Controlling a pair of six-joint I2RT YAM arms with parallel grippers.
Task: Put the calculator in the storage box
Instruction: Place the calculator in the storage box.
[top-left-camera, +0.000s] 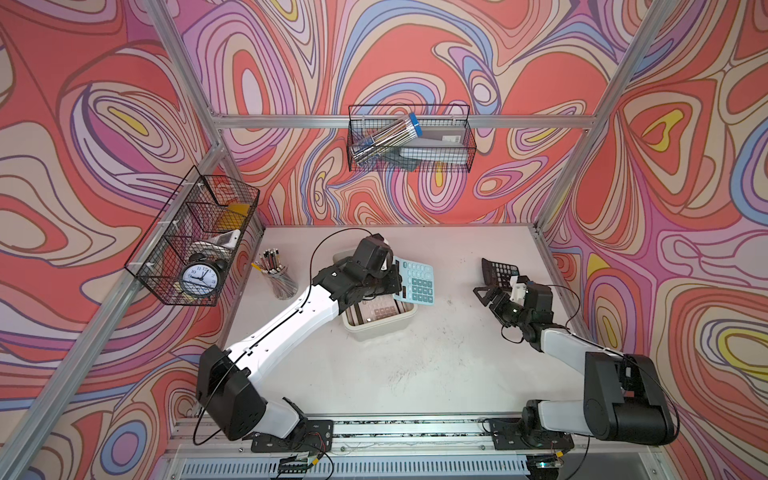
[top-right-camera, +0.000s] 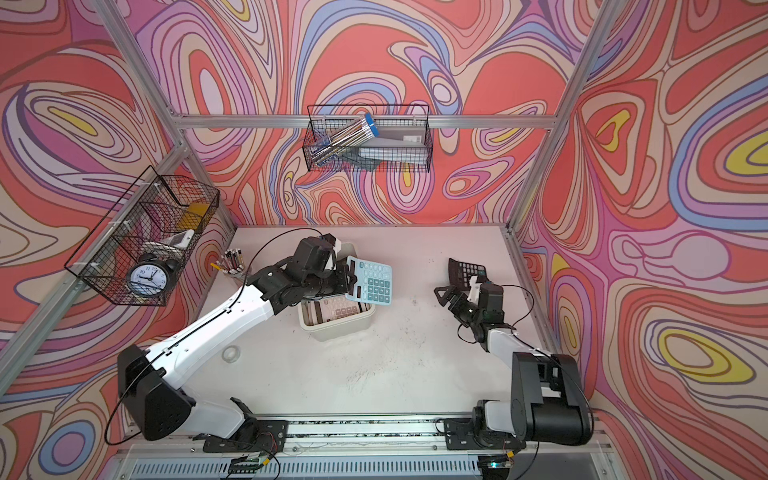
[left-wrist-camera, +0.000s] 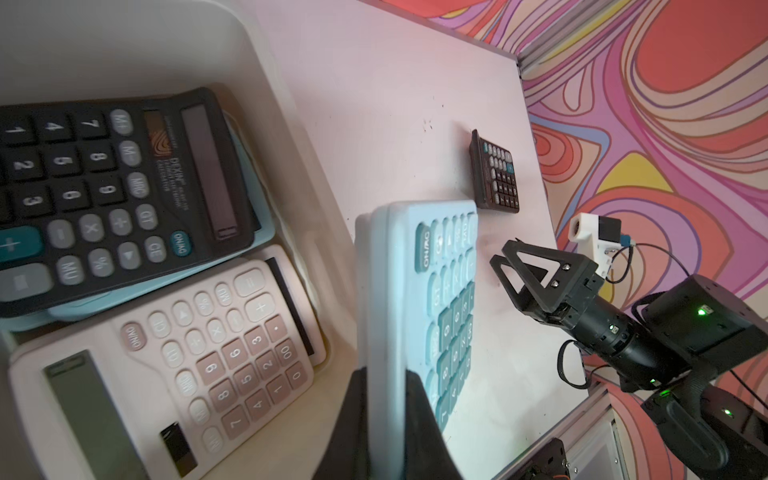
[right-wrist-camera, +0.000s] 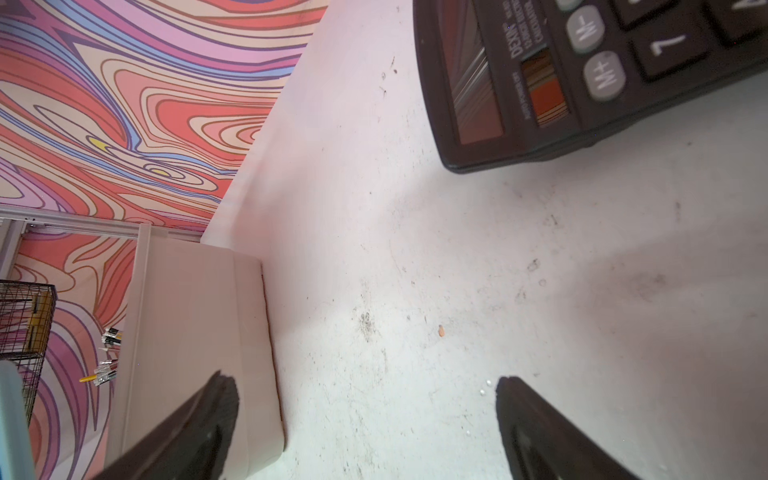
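While my left gripper (left-wrist-camera: 386, 419) clamps the blue calculator (top-left-camera: 417, 282) at the storage box (top-left-camera: 376, 332), my right gripper (top-left-camera: 484, 295) is spread wide. It's empty.

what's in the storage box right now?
A black calculator lying on a light-blue one, and a pink calculator beside them. Most of the light-blue one and the floor of the box are covered.

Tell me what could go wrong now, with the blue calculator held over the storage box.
1. The left gripper pinches the blue calculator by one edge, and it seems to hang over the storage box rim; released here, it might catch the rim and tip onto the table.
2. The box already holds a pink calculator and a black calculator; the new one may settle askew on them.
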